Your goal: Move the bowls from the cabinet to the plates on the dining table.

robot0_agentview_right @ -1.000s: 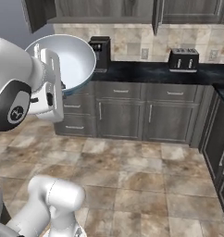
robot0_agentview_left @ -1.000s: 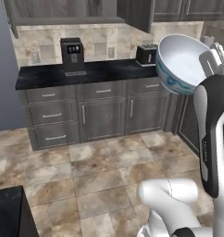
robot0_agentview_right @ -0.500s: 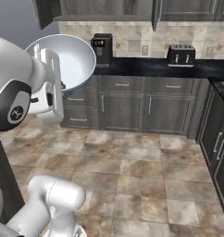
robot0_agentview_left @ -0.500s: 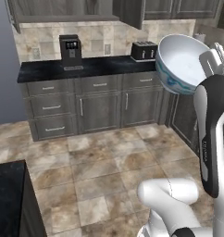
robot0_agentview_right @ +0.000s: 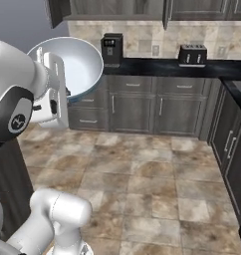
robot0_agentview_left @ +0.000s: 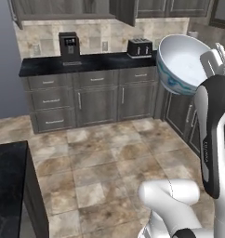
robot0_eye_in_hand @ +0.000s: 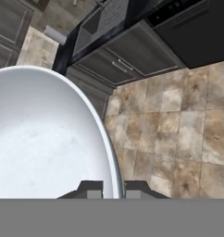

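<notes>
My gripper (robot0_agentview_left: 210, 61) is shut on the rim of a white bowl (robot0_agentview_left: 183, 62) with a blue pattern on its outside, held high and tilted on its side. From the other base camera the bowl (robot0_agentview_right: 78, 64) faces outward beside the gripper (robot0_agentview_right: 56, 75). In the hand view the bowl's white inside (robot0_eye_in_hand: 44, 134) lies at the left, its rim pinched in the gripper (robot0_eye_in_hand: 114, 189). The dark wall cabinet (robot0_agentview_left: 63, 7) hangs above the far worktop, both doors (robot0_agentview_left: 126, 11) standing open. A corner of the black marble dining table (robot0_agentview_left: 7, 186) shows at the lower left. The plates are out of view.
A coffee machine (robot0_agentview_left: 69, 45) and a toaster (robot0_agentview_left: 140, 47) stand on the black worktop (robot0_agentview_left: 44, 65) over grey drawer units (robot0_agentview_left: 51, 100). More grey units (robot0_agentview_right: 232, 144) run along the right. Open tiled floor (robot0_agentview_left: 105, 162) lies between the worktop and the table.
The whole picture has shifted: the base has driven, and the dining table's corner now reaches farther into the lower left. The bowl stays held the same way.
</notes>
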Robot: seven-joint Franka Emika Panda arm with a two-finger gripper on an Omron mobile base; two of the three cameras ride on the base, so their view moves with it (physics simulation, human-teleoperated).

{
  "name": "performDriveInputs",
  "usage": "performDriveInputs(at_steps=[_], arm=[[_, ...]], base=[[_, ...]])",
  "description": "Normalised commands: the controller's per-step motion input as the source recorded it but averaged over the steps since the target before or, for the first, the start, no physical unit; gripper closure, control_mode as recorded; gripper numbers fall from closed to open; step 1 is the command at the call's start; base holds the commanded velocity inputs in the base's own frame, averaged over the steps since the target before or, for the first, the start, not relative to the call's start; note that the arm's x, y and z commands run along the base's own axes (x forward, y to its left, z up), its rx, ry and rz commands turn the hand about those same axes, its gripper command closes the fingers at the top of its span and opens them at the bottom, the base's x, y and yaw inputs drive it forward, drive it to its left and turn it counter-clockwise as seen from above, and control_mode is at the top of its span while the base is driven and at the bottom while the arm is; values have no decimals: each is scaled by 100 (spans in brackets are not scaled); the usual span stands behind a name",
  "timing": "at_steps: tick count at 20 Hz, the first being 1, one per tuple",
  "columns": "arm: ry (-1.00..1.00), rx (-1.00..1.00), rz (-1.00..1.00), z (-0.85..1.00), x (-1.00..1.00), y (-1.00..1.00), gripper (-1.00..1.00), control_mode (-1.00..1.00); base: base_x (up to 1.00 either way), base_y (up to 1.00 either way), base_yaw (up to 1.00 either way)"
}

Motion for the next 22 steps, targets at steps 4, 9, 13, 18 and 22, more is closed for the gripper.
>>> performDriveInputs(at_steps=[4,9,13,18,22], arm=[[0,0,0,0,0,0,100,100],[0,0,0,0,0,0,100,100],[0,0,0,0,0,0,100,100],[0,0,0,0,0,0,100,100],[0,0,0,0,0,0,100,100]], base=[[-62,0,0],[-62,-2,0],[-62,-5,0],[-62,-5,0],[-62,-5,0]])
